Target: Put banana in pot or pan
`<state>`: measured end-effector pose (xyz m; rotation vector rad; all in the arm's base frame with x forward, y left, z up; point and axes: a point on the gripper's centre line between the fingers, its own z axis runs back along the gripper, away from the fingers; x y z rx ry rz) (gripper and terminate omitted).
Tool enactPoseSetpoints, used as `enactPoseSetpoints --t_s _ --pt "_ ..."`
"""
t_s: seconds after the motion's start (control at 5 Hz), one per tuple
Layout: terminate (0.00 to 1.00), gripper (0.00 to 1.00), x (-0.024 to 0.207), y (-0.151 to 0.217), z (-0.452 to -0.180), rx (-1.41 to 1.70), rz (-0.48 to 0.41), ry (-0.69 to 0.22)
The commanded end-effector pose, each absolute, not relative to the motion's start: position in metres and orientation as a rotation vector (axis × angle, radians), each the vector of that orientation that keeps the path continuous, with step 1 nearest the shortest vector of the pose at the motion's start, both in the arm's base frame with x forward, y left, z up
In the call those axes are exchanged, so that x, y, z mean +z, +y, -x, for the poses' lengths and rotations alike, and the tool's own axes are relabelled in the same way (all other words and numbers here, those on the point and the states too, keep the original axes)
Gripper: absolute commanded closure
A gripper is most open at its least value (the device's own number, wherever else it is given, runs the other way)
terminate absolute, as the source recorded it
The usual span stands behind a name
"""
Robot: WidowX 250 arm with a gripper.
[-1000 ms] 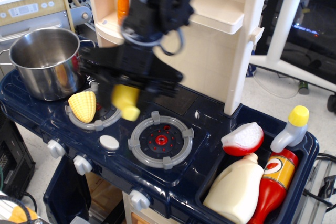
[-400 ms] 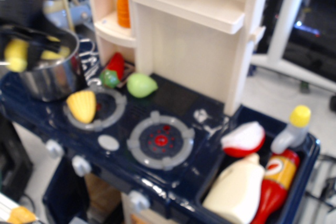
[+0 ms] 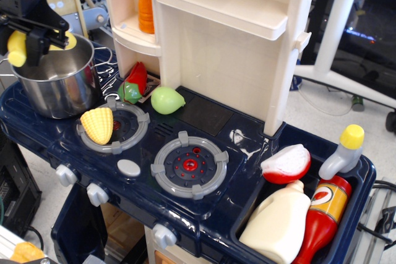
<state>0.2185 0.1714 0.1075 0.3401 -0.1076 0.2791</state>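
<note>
The smooth yellow plastic toy banana is clamped across its middle by the black robot gripper, whose jaws are closed onto it, and is held above the far-left rim of the shiny stainless-steel cylindrical pot. One second ago the gripper carried the banana over the left burner, beside the corn; since then it has travelled left to the pot. The transport therefore appears complete, with lowering and release judged to remain.

Counts: one banana; one pot; one ridged yellow corn cob on the left burner; one pale green pear-like fruit; one red-and-green pepper-like toy; one orange carrot-like toy on the shelf; two grey burners; three bottles and one red-and-white piece in the right compartment.
</note>
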Motion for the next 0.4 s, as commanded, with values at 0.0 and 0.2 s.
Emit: enactPoseSetpoints --t_s 0.0,0.2 --pt "0.0 0.0 0.116 0.1756 -0.2342 0.269 -0.327 -0.184" --pt "1.0 0.0 0.116 0.1756 -0.2342 0.269 -0.327 -0.184"
